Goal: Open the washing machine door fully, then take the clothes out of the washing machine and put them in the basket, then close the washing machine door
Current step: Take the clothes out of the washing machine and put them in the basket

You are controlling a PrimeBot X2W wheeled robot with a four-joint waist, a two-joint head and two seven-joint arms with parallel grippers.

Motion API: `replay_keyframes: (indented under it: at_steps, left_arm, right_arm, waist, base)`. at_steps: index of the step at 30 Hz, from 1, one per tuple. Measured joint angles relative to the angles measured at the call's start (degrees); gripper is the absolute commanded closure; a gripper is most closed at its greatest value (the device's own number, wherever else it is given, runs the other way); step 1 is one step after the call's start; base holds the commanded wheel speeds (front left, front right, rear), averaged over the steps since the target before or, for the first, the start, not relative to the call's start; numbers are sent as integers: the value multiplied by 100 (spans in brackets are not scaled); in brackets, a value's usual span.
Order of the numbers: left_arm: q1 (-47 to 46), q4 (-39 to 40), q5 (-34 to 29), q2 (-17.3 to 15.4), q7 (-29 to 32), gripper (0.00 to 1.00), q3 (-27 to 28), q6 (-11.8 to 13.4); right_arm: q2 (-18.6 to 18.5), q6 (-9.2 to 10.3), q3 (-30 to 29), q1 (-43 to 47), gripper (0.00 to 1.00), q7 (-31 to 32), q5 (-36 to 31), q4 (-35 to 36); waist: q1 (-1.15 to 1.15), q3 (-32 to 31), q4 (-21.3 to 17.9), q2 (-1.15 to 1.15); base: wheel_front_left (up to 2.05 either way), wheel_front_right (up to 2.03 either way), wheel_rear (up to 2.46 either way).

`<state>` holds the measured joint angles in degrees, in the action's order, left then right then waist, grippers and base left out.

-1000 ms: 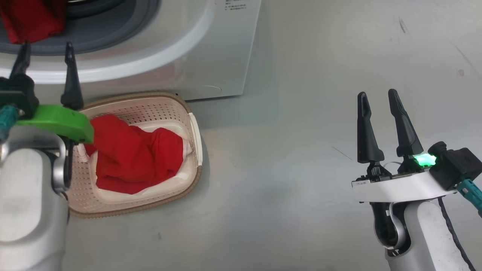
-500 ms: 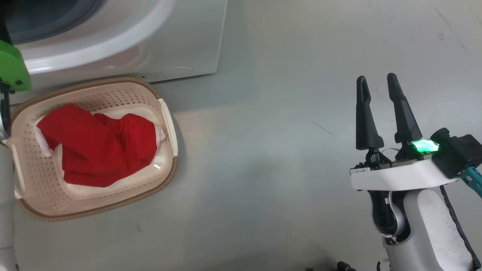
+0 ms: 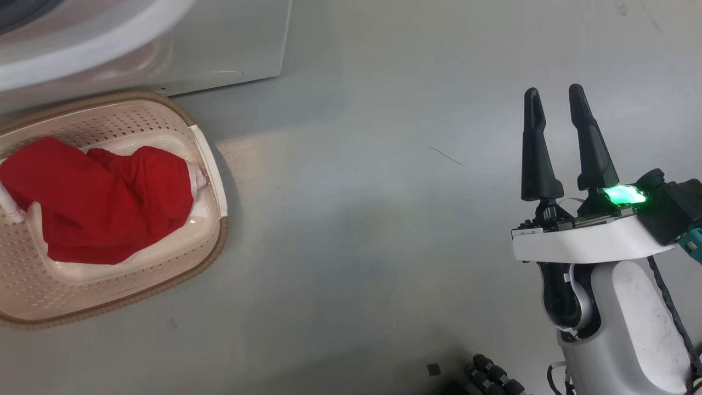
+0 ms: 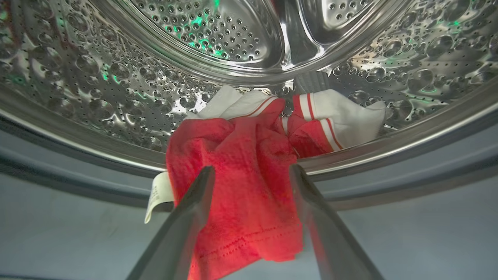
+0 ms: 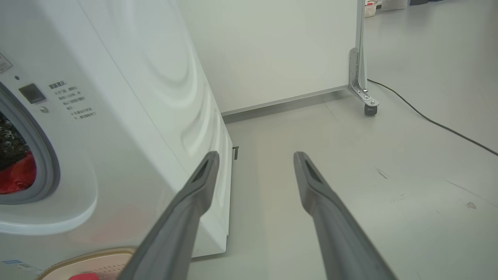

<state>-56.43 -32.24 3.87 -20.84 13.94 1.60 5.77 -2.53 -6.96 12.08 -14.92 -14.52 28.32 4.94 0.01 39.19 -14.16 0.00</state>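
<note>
Two lots of clothes, two grippers, one machine, one basket.

Item 1, red garment in basket [image 3: 98,203]: crumpled matt fabric with a white edge showing at its right. It fills the middle of the basket [image 3: 27,280], a cream perforated plastic tub with a brown woven-look rim and a white side handle [image 3: 211,170]. The basket sits on the floor just in front of the washing machine [image 3: 230,44], at the left of the head view.

Item 2, red garment in drum [image 4: 241,155]: towelling-like red cloth with white striped trim and a white care label [image 4: 157,194]. It is draped out over the lip of the perforated steel drum [image 4: 97,97] and down across the grey rubber seal [image 4: 78,190].

Item 3, left gripper [image 4: 252,169]: jaws spread wide, one finger on either side of the hanging cloth. Whether they touch the cloth cannot be told.

Item 4, right gripper [image 3: 554,93]: jaws wide apart and empty. It hovers over bare floor well to the right of basket and machine, with the machine's wavy white side panel to its left.

Surroundings: grey, scuffed floor [image 5: 350,175], open to the right. At the far end stands a white partition [image 5: 272,50] on a castor [image 5: 369,109], and a dark cable [image 5: 428,120] trails across the floor to the right of it.
</note>
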Motion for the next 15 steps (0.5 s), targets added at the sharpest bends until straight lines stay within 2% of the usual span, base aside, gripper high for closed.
replay_keyframes:
  at_steps: [8, 15]
  left_arm:
    - [-311, -265, -105, -59, 194, 0, 31, 47]
    - [-556, -445, -264, -236, 321, 0, 105, 48]
  right_arm:
    - [1, -1, -2, -123, 0, 0, 34, 12]
    - [2, -1, -2, -198, 0, 0, 42, 13]
  waist:
    - [0, 222, -126, 0]
    - [0, 368, -200, 0]
  base:
    - [0, 0, 0]
    - [0, 0, 0]
